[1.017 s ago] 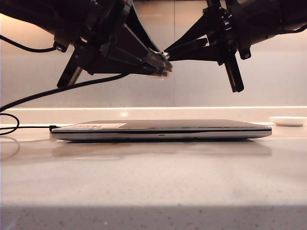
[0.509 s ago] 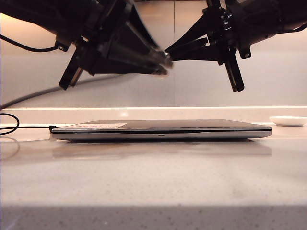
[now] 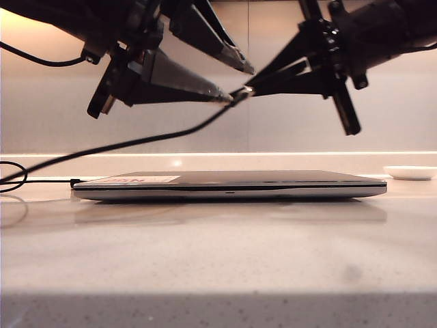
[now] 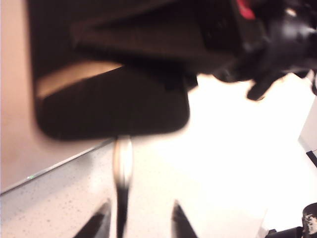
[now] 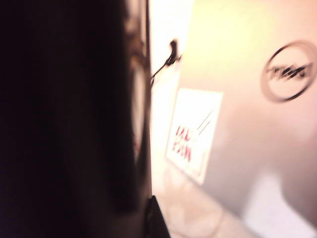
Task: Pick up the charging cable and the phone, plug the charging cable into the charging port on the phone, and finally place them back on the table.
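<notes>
Spreading its fingers wide, the left gripper [image 3: 232, 78] hangs above the closed silver laptop [image 3: 232, 186], clear of the charging cable [image 3: 136, 143]. Opposite it, the right gripper [image 3: 254, 83] is clamped on the phone [image 4: 114, 106], seen edge-on, with the cable's silvery connector [image 4: 122, 162] meeting its lower edge. Its cord sags leftward to the table [image 3: 218, 260].

At the top of the frame, the left gripper [image 3: 235, 82], jaws apart, faces the right gripper [image 3: 249, 87], from which the cable [image 3: 136, 143] hangs.

Speckled table [image 3: 218, 266]: closed laptop [image 3: 229, 185], white dish [image 3: 410, 172].
</notes>
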